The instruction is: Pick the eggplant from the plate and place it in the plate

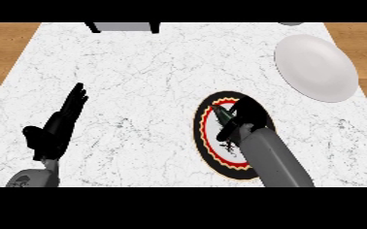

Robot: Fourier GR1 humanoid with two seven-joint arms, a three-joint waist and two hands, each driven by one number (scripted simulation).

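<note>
A patterned plate (206, 140) with a dark rim and red ring lies on the marble counter at centre right. My right hand (243, 115) is over it, fingers curled round the dark eggplant (219, 112), of which only a tip with a green stem shows at the hand's left. A plain white plate (315, 66) rests farther back at the right. My left hand (58, 126) stays at the left with straight fingers pointing up, holding nothing.
A grey object with black legs (123, 27) stands at the counter's far edge. Wooden floor (14, 39) shows past the counter's left and right sides. Part of a small grey thing (290, 24) peeks in at the top right.
</note>
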